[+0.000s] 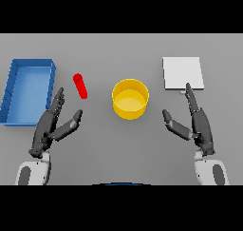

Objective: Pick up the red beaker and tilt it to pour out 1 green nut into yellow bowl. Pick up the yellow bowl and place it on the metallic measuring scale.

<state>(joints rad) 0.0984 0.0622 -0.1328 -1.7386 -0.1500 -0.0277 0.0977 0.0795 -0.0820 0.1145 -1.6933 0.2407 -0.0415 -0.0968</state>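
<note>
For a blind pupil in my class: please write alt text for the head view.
A yellow bowl sits mid-table between two open robot hands, left and right. A red beaker lies left of it beside a blue bin; a metallic scale is at right.

The robot's dark left hand (47,126) hovered at the lower left of the head view, its straight fingers reaching up and slightly to the right while the thumb splayed out toward the centre, and its white and grey forearm rose from the lower edge beneath it. The dark right hand (200,126) mirrored it at the lower right, fingers straight and pointing up with a slight lean left, thumb spread inward, above its own white and grey forearm. Both hands were relaxed, spread and holding nothing.
</note>
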